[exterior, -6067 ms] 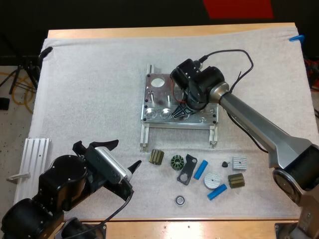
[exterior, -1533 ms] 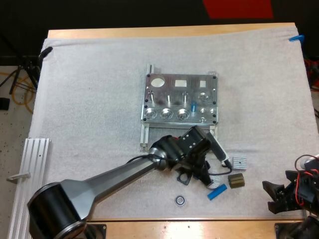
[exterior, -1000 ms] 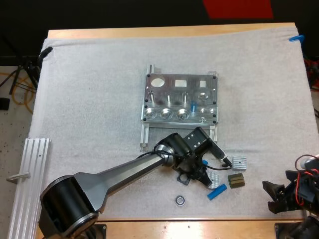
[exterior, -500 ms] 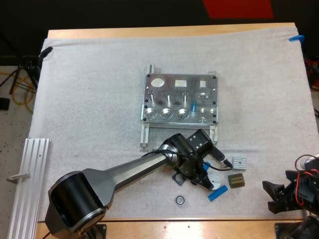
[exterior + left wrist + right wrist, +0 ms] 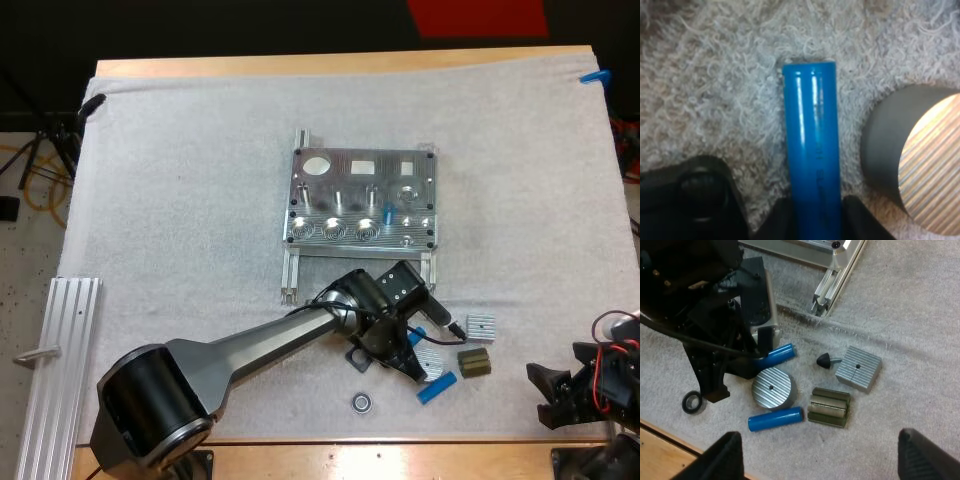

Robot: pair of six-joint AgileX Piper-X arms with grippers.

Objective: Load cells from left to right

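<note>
The metal fixture point(image 5: 350, 160) sits mid-mat with one blue cell point(image 5: 387, 212) standing in its front row. My left gripper point(image 5: 408, 341) reaches among the loose parts below the fixture. Its fingers press on both sides of a blue cylinder point(image 5: 812, 150) that lies flat on the mat beside a round ribbed metal disc point(image 5: 920, 175). The right wrist view shows that gripper point(image 5: 762, 347) at the end of this cylinder point(image 5: 780, 354). A second blue cylinder point(image 5: 435, 386) lies in front of the disc point(image 5: 428, 363). My right gripper point(image 5: 560, 392) waits open over the mat's near right corner.
Around the cylinders lie a small grey block point(image 5: 858, 368), a black cone point(image 5: 824, 360), an olive ribbed part point(image 5: 829, 407), a bearing ring point(image 5: 361, 402) and a black bracket point(image 5: 690, 200). An aluminium rail point(image 5: 60, 340) lies at the mat's left edge.
The right arm left the fixture, with a blue cell now standing in it, and pulled back to the near right. The left arm came over the loose parts and closed on a blue cylinder.
</note>
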